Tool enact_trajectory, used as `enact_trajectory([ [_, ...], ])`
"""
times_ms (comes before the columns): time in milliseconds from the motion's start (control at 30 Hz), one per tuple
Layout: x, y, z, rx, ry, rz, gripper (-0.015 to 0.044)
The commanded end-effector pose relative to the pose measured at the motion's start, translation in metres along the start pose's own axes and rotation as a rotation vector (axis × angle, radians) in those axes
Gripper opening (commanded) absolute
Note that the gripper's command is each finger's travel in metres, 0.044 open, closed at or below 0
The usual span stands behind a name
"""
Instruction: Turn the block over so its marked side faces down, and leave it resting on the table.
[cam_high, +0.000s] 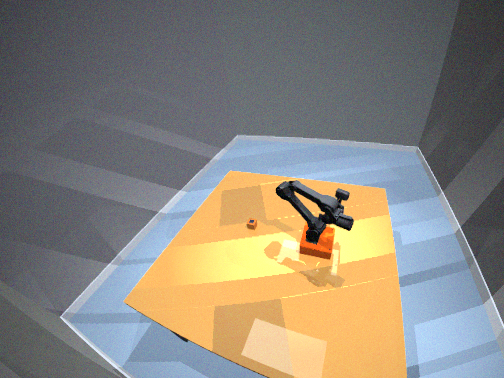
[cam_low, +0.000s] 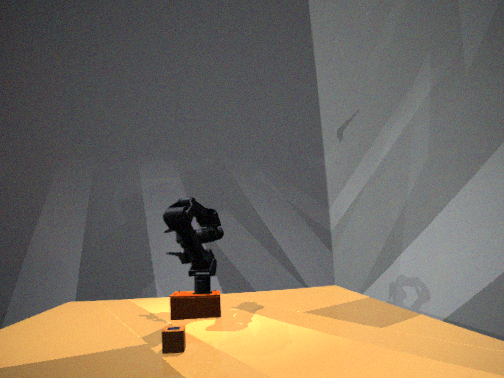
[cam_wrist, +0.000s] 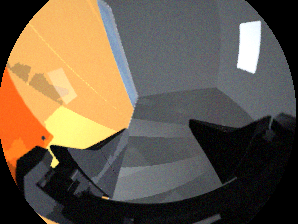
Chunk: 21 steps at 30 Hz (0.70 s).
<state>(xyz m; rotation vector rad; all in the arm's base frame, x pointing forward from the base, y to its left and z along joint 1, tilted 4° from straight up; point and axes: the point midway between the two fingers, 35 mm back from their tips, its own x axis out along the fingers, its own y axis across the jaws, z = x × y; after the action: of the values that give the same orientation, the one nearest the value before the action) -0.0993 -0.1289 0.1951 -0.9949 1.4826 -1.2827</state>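
A small orange block (cam_high: 252, 224) (cam_low: 173, 342) rests on the orange-yellow table (cam_high: 185, 280) (cam_low: 400, 350), apart from the arm. A dark mark shows on its upward face in the top and exterior views. The block does not show in the wrist view. My gripper (cam_wrist: 158, 127) is open, with its two dark fingers wide apart and nothing between them. The arm is folded back over its base, so the gripper is high above the table and well away from the block. The fingers are too small and dark to make out clearly in the top and exterior views.
The arm stands on an orange base box (cam_high: 315, 248) (cam_low: 195, 306) (cam_wrist: 17, 117), across the table from the block in the top view. Shadows and bright light patches cross the table top. A pale blue surface (cam_high: 435, 300) surrounds the table.
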Motion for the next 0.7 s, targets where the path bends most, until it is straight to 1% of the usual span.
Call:
enact_trajectory([
  [0, 0.000, 0.000, -0.002, 0.007, 0.007, 0.004, 0.0426],
  [33, -0.002, 0.001, -0.006, 0.030, 0.028, 0.014, 0.0440],
  [167, -0.018, 0.005, -0.040, 0.207, 0.194, 0.081, 0.0440],
  [300, -0.043, 0.011, -0.072, 0.402, 0.376, 0.124, 0.0440],
  [467, -0.085, 0.019, -0.105, 0.668, 0.607, 0.133, 0.0440],
  [667, -0.148, 0.031, -0.128, 0.991, 0.891, 0.080, 0.0440],
])
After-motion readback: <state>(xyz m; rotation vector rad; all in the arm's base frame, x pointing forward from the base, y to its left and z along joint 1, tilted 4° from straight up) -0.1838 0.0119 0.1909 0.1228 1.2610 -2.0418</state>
